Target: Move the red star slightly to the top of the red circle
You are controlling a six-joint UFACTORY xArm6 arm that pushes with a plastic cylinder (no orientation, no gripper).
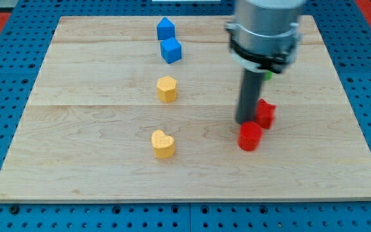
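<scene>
While my tip (245,122), gripperless, is pressed beside the red star (265,113) right of centre, further nudging above the red circle (250,136) is judged needed.

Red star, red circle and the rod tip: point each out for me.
red star (266,113), camera view, its visible right side.
red circle (250,136), camera view, top face.
my tip (245,122), camera view, rod's lower end.

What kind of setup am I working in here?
Likely a lab tabletop pushing rig: a wooden board on a blue pegboard base, small coloured blocks, my tip beside the red star.
</scene>
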